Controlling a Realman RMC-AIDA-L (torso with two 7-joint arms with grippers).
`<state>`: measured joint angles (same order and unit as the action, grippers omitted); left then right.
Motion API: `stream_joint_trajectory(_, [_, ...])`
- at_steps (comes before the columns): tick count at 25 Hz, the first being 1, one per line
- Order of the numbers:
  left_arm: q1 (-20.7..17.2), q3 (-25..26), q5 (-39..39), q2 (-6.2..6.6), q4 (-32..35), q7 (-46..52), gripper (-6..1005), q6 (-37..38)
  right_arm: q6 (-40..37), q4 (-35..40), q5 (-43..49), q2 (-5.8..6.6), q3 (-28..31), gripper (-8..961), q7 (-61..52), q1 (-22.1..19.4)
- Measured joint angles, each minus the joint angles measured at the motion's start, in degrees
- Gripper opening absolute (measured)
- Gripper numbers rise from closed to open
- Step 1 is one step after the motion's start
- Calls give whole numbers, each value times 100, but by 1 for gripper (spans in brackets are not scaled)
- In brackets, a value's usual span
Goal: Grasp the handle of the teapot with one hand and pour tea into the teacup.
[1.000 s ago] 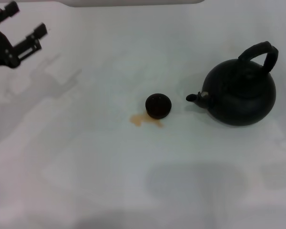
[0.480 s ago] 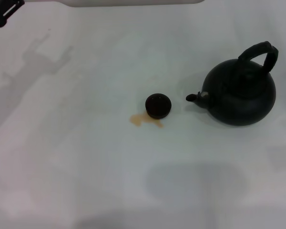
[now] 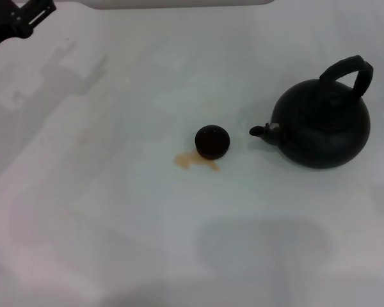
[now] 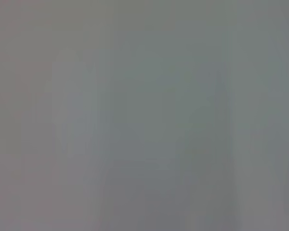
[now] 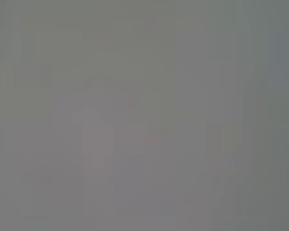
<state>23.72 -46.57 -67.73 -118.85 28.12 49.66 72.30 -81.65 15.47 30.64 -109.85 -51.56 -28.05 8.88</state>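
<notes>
The round matte-black teapot stands upright on the right of the white table. Its arched black handle rises over the top, and its short spout points left toward the teacup. The small black teacup stands upright at the table's middle, a short gap from the spout. My left gripper is at the far left corner of the head view, high and far from both, mostly cut off by the frame edge. My right gripper is out of view. Both wrist views show only blank grey.
A small amber puddle of spilled tea lies on the table at the near left of the teacup. A pale raised edge runs along the far side of the table.
My left gripper rose from the left side to the far left corner, almost leaving the view, then came slightly back in. The teapot and teacup have not moved.
</notes>
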Motion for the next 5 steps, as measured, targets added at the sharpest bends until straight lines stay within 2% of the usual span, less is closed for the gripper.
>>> stream_joint_trajectory(5, [6, -1, 3, 2, 26, 87, 775, 26, 222, 7, 8, -7, 42, 845, 25, 42])
